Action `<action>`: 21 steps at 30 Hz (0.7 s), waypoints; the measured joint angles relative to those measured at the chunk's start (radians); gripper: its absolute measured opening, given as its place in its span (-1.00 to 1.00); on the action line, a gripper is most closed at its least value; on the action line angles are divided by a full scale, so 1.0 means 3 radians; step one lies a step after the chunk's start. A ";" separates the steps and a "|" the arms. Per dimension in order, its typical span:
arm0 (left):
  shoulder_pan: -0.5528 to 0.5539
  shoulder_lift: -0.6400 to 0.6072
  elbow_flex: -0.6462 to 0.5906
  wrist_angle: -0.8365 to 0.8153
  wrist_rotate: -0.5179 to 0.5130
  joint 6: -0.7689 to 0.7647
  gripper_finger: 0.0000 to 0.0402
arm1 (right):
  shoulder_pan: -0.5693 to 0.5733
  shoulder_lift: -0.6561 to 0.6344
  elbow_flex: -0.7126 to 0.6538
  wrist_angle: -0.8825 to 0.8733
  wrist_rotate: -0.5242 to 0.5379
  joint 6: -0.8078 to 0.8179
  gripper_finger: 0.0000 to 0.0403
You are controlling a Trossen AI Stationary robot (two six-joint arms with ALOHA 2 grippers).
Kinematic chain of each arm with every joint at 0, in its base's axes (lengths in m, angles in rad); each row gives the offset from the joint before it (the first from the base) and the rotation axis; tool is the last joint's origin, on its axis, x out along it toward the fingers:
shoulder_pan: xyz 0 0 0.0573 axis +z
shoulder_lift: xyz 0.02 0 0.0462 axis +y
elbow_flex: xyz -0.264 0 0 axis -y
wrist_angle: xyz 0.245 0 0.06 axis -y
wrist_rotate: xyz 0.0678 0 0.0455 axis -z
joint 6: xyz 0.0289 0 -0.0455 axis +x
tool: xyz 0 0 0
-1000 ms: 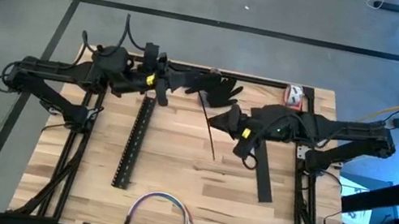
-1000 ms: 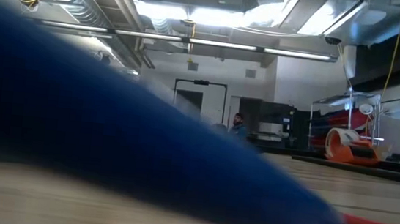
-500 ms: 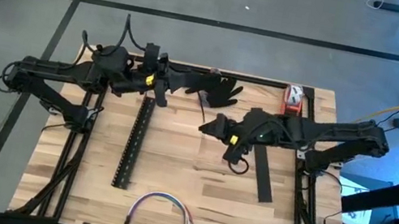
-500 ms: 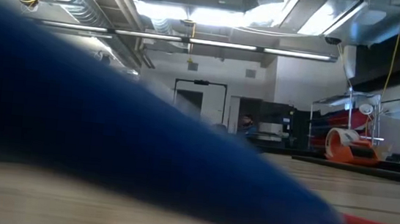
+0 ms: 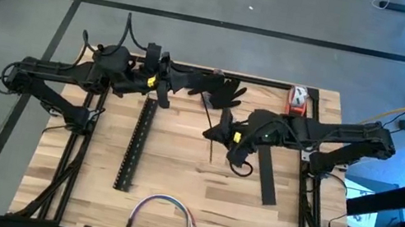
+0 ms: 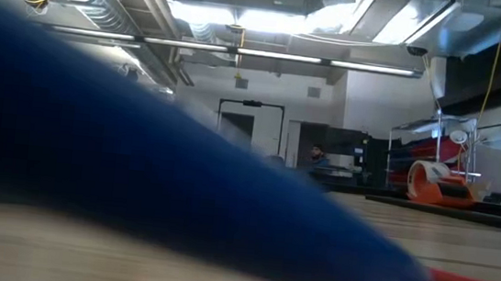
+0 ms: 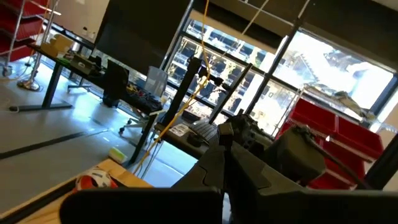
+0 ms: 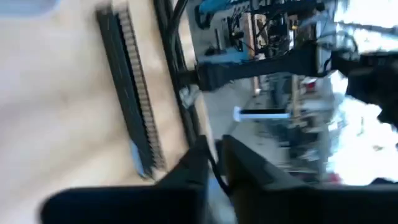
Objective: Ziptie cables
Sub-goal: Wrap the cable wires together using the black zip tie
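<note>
Black thin strip (image 5: 212,136) in right gripper (image 5: 214,132), jaws still closing mid-table: tie pickup step proceeding. Left gripper (image 5: 166,82) waiting clenched at far edge. Cables (image 5: 164,212) lying untouched near front edge; next move probably calls for carrying strip there.

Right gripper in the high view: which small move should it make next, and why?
Probably lift slightly, to test whether the thin dark strip comes up: the right gripper is on it at mid-table, and the cables lie loose near the front edge. The left gripper waits at the back.
</note>
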 joint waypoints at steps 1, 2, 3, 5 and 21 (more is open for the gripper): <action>0.0013 0.0000 0.0000 -0.0006 0.0001 0.0008 -1.00 | -0.0002 0.0000 0.0000 0.0058 -0.0083 0.0218 -0.94; 0.0032 0.0000 0.0000 -0.0009 0.0001 0.0021 -1.00 | -0.0005 0.0000 0.0000 0.0143 -0.0164 0.0460 -0.97; 0.0049 0.0000 0.0000 -0.0010 -0.0001 0.0049 -1.00 | -0.0006 0.0000 0.0000 0.0242 -0.0229 0.0698 -0.96; 0.0086 0.0000 0.0000 -0.0028 -0.0010 0.0179 -1.00 | -0.0060 0.0000 0.0000 0.0451 -0.0324 0.1244 -0.95; 0.0037 0.0271 0.0000 -0.0224 -0.0016 0.2051 -1.00 | -0.0609 0.0099 0.0000 0.1040 -0.1385 0.5730 -1.00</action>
